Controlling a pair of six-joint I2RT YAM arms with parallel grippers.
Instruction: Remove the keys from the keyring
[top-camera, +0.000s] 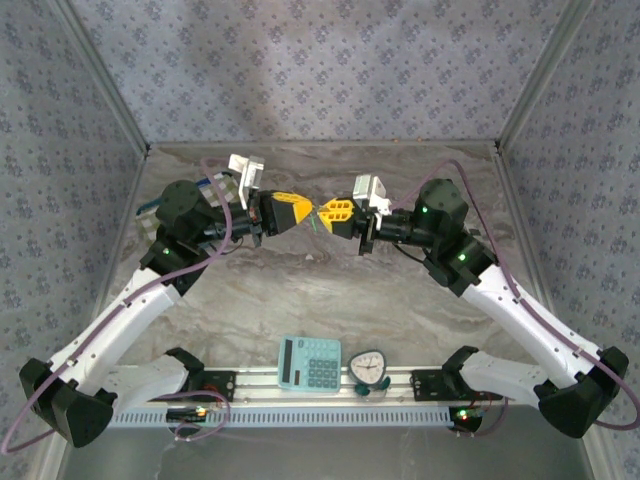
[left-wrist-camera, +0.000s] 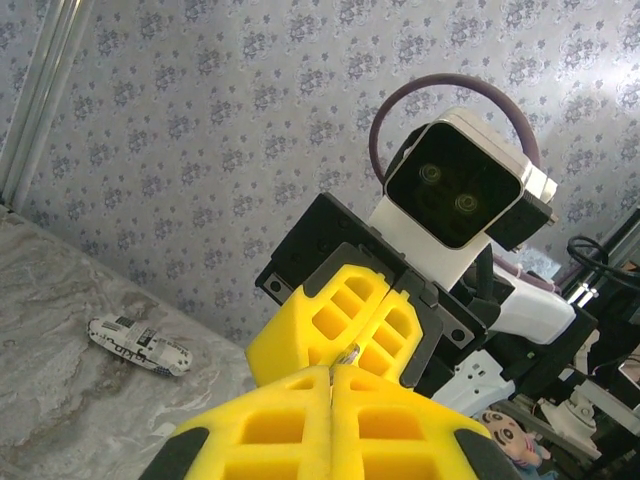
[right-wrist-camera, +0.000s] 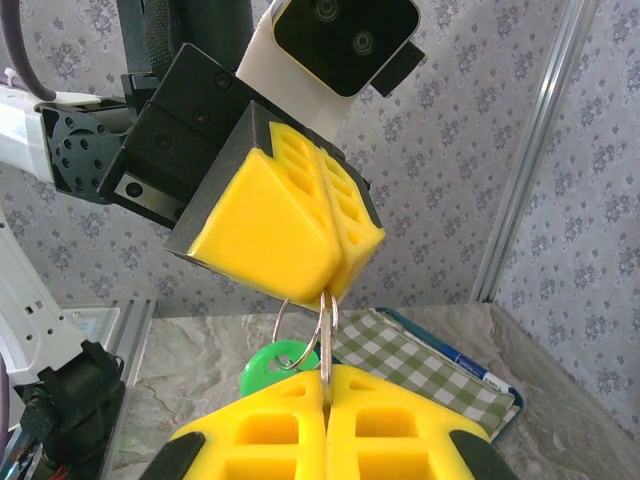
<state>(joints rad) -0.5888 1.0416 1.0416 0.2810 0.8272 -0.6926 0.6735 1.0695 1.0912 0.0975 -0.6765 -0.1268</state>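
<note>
On the left, the left tool (top-camera: 290, 211) is raised well above the surface (top-camera: 330, 300) and pointed toward the middle, its yellow foam pads pressed flat together; in the right wrist view the top of the silver keyring (right-wrist-camera: 297, 318) disappears into the seam between those pads, so it is clamped on the ring itself. The ring hangs in the small gap between the two tools, in mid-air, touching nothing below. A key (right-wrist-camera: 326, 340) runs sideways from it, and a green plastic piece (right-wrist-camera: 272, 367) sits just beside the key on the same ring. To the right, the right tool (top-camera: 338, 213) faces the left one almost nose to nose, its pads also squeezed together, and the far part of the key runs into the seam between them, so it is gripping the key. As for progress, the key and the green piece are still threaded on the ring and no loose key lies on the surface, so nothing looks removed yet; with both grips in place, working the key round and off the coil appears to be all ahead. A calculator (top-camera: 310, 362) rests at the near edge, well apart from the work
</note>
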